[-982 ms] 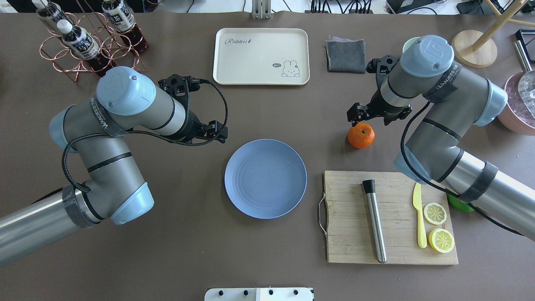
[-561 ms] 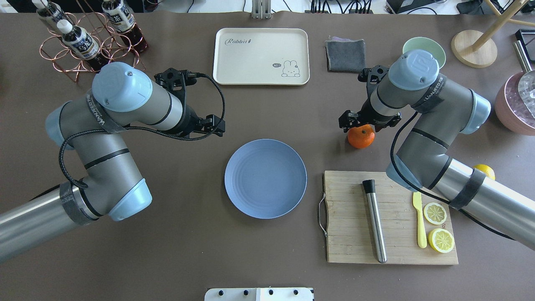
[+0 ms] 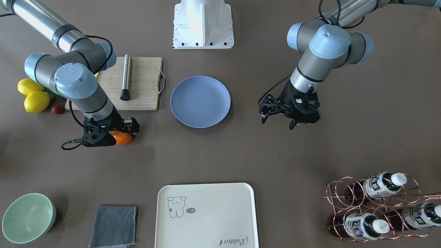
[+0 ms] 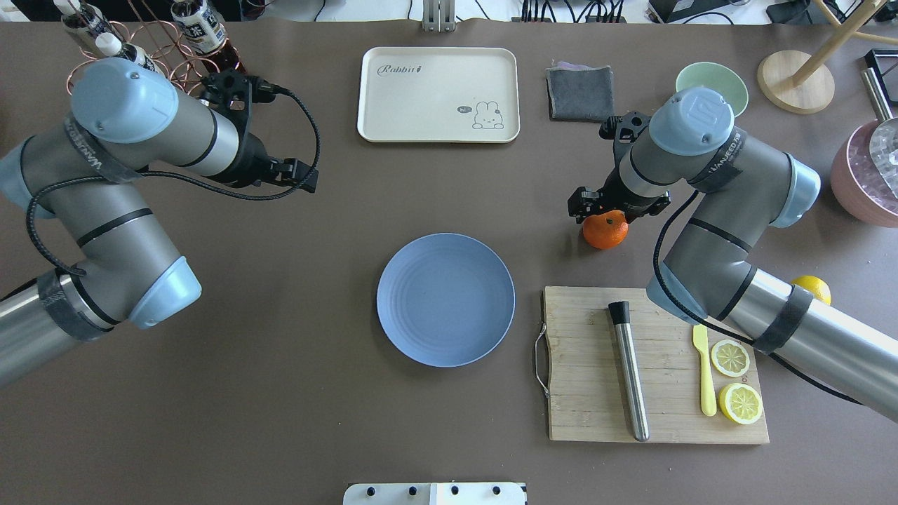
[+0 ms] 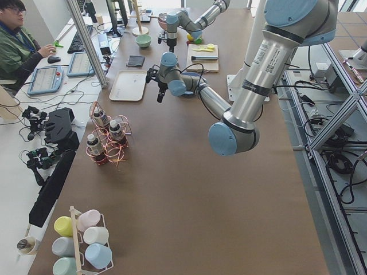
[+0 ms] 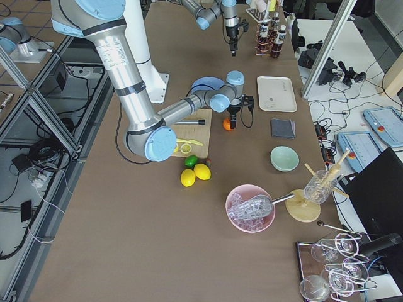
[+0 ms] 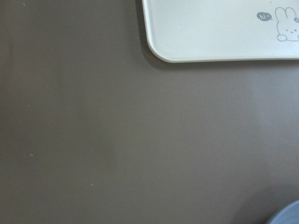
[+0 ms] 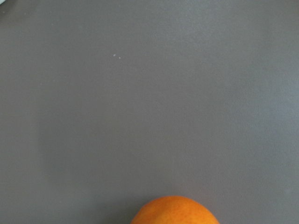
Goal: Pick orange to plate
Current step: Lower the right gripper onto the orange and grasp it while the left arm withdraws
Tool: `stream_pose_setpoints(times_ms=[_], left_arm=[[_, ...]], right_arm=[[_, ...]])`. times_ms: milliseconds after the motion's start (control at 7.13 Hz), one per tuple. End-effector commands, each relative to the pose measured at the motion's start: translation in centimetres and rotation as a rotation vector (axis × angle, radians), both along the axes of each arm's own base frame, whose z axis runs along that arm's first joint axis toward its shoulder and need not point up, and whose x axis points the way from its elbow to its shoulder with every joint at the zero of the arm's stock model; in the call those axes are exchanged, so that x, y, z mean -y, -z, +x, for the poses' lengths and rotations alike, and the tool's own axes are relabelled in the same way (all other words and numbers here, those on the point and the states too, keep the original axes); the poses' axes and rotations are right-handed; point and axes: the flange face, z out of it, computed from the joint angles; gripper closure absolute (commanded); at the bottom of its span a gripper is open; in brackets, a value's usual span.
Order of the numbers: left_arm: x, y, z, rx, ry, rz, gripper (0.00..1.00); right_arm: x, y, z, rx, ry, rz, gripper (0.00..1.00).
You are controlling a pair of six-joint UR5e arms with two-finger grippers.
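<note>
— Fingers first: what did we see from the front?
— We saw the right fingers (image 3: 119,129) low over the orange (image 3: 124,138), which sat on the bench (image 3: 220,155) near the cutting board (image 3: 144,82). We could not tell whether they gripped it. The plate (image 3: 200,101) lay well apart. The left fingers (image 3: 286,113) hung beyond the plate, and we could see they were wide open.
— And overhead?
— We saw the orange (image 4: 605,233) just under the right fingers.
— The side views?
— From the left it was too small. From the right we found the orange (image 6: 227,124) beneath the near arm.
— The wrists?
— On the left we saw the tray (image 7: 219,28). On the right we saw the orange's top (image 8: 175,211).
</note>
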Motion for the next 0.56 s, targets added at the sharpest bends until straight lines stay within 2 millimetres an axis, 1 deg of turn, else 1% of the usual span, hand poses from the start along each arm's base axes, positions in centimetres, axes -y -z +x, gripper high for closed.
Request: stream_pose_setpoints(times_ms=[0, 140, 280, 421], left_arm=[[1.7, -1.3, -4.4, 0.025, 0.034, 0.042, 0.02], [1.9, -1.3, -5.1, 0.023, 0.044, 0.043, 0.02], [2.3, -1.1, -5.8, 0.021, 0.053, 0.045, 0.02], [3.5, -1.0, -8.5, -0.009, 0.049, 0.016, 0.02]], right_arm=[[-0.1, 0.3, 0.0, 0.005, 0.000, 0.003, 0.63], [-0.2, 0.8, 0.1, 0.012, 0.000, 0.009, 1.00], [-0.5, 2.0, 0.4, 0.029, 0.001, 0.024, 1.00], [-0.6, 4.2, 1.1, 0.059, -0.001, 0.041, 1.00]])
